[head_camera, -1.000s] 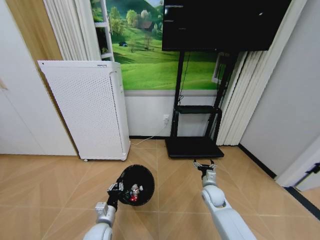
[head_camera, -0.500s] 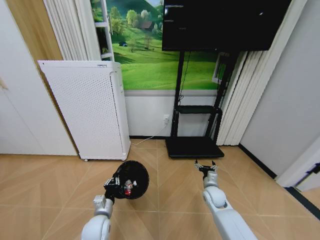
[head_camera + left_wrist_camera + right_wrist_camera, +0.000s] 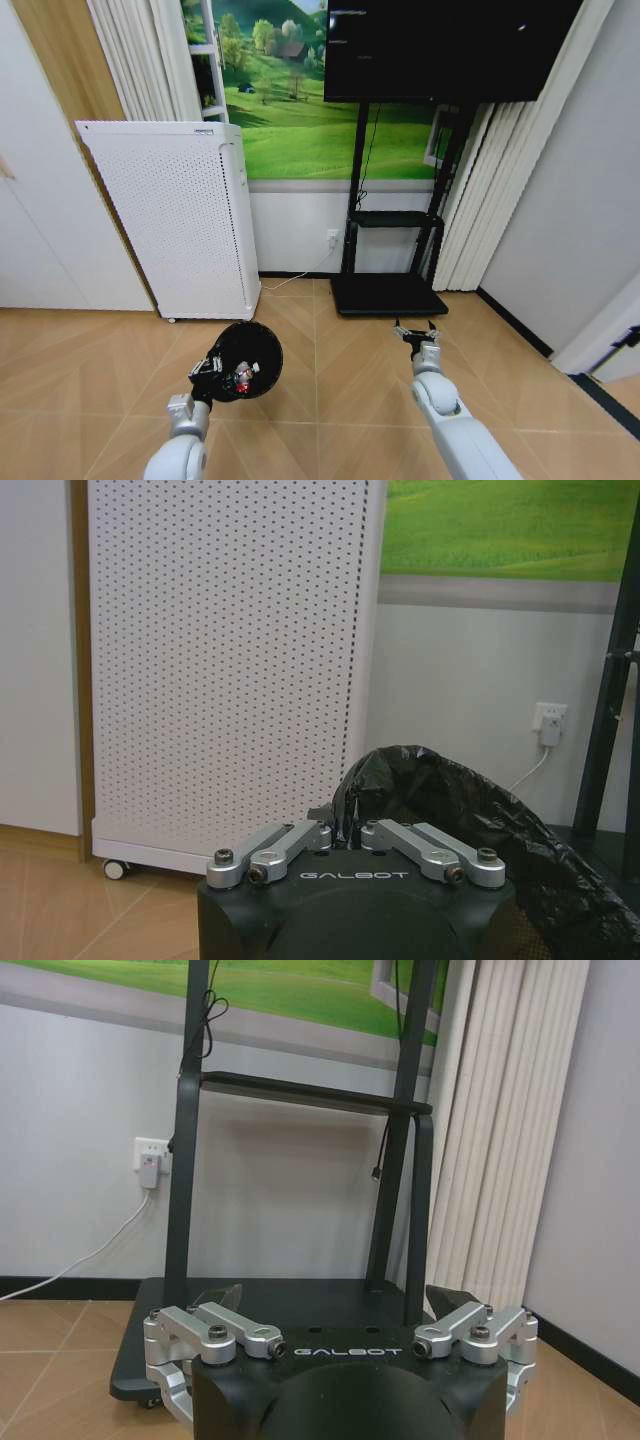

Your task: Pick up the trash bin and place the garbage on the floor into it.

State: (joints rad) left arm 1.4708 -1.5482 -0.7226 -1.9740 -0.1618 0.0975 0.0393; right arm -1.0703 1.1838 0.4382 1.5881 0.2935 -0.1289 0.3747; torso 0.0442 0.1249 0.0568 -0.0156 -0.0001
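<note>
The black round trash bin [image 3: 247, 359] hangs above the wooden floor, left of centre in the head view. My left gripper [image 3: 206, 368] is shut on the bin's near rim. In the left wrist view the left gripper [image 3: 346, 832] pinches the black liner at the rim of the trash bin [image 3: 470, 820]. A red-and-white piece of garbage [image 3: 241, 377] lies inside the bin. My right gripper [image 3: 418, 333] is held out over the floor to the right, open and holding nothing. The right wrist view shows the right gripper [image 3: 335, 1302] with its fingers spread wide.
A tall white perforated appliance [image 3: 175, 215] stands against the wall just behind the bin, close ahead as the appliance [image 3: 225, 660] in the left wrist view. A black TV stand [image 3: 388, 292] with a flat base [image 3: 290, 1310] faces the right gripper. Curtains [image 3: 490, 200] hang to the right.
My left arm has carried the trash bin to the left and a little farther out. The right gripper has drifted slightly to the right and stayed open.
</note>
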